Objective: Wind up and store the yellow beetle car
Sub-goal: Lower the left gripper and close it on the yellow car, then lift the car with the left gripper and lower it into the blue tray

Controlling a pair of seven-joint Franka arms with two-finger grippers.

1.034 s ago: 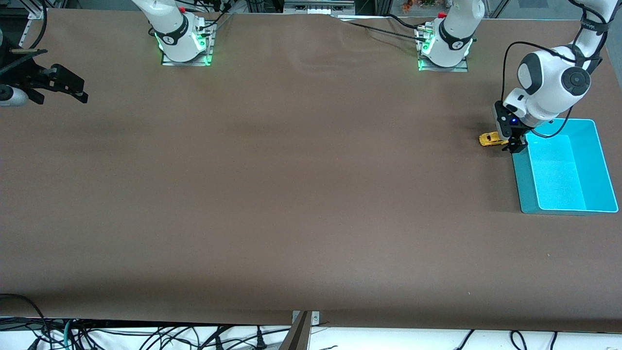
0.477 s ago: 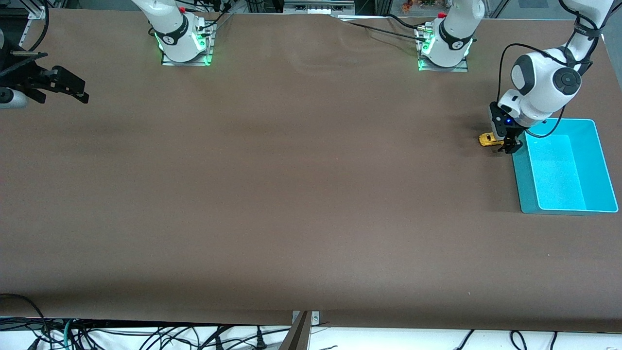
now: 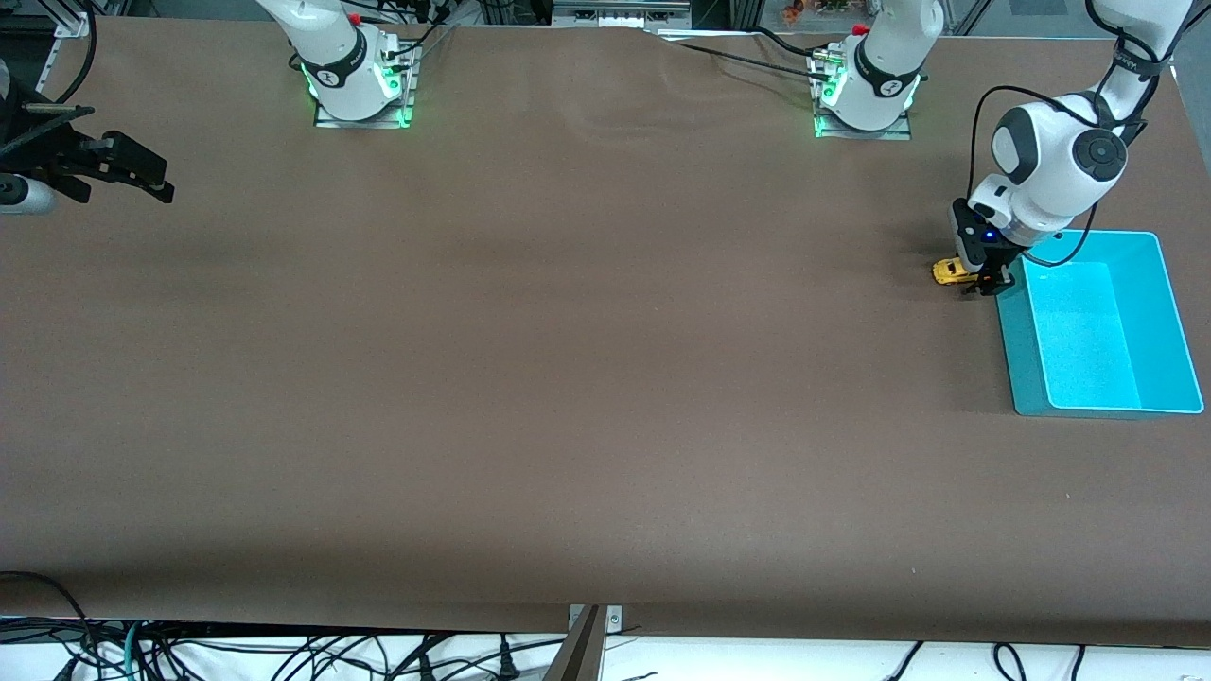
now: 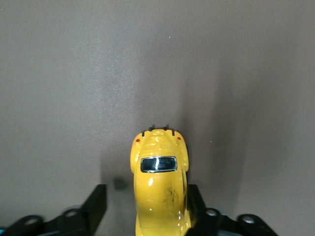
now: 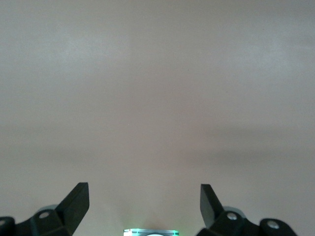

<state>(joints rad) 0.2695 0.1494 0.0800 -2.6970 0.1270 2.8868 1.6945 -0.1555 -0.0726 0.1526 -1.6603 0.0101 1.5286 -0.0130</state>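
The small, rounded, bright yellow toy beetle car sits on the brown desk just beside the turquoise plastic bin, at the corner of the bin farthest from the front camera, toward the left arm's end of the desk. The left hand is down at desk level and straddles the car's body. In the left wrist view one finger touches the car's side, while the other finger stands apart from it with a gap, so the grip is partly narrowed and not yet firm.

To do this well, I judge the fingers should settle evenly on both flanks at mid-body, so the car does not twist.

The right hand waits, fingers spread wide and empty, over the right arm's end of the desk.
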